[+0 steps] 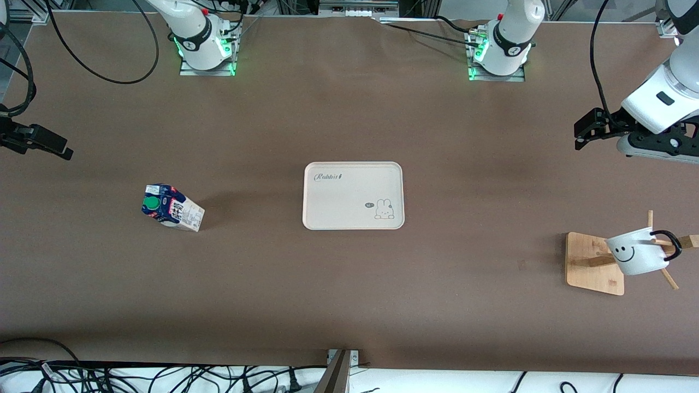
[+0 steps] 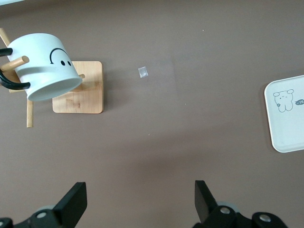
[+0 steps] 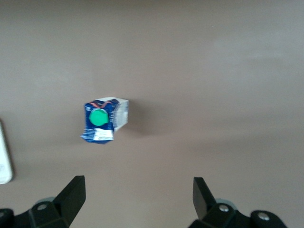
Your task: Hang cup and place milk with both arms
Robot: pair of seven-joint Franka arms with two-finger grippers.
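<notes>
The white smiley-face cup [image 1: 636, 254] hangs by its black loop handle on a peg of a wooden rack [image 1: 587, 262] at the left arm's end of the table; it also shows in the left wrist view [image 2: 45, 66]. The dark blue milk carton [image 1: 172, 207] with a green cap stands on the bare table toward the right arm's end, and shows in the right wrist view [image 3: 102, 121]. My left gripper [image 1: 578, 136] is open and empty in the air over the table, away from the rack [image 2: 140, 186]. My right gripper [image 1: 64, 150] is open and empty over the table's end, apart from the carton [image 3: 138, 181].
A pale tray [image 1: 317, 218] with a rabbit drawing lies at the table's middle, between carton and rack; its edge shows in both wrist views [image 2: 273, 137] [image 3: 4, 166]. A tiny scrap [image 2: 143, 72] lies on the table beside the rack base [image 2: 85, 95]. Cables run along the table's edges.
</notes>
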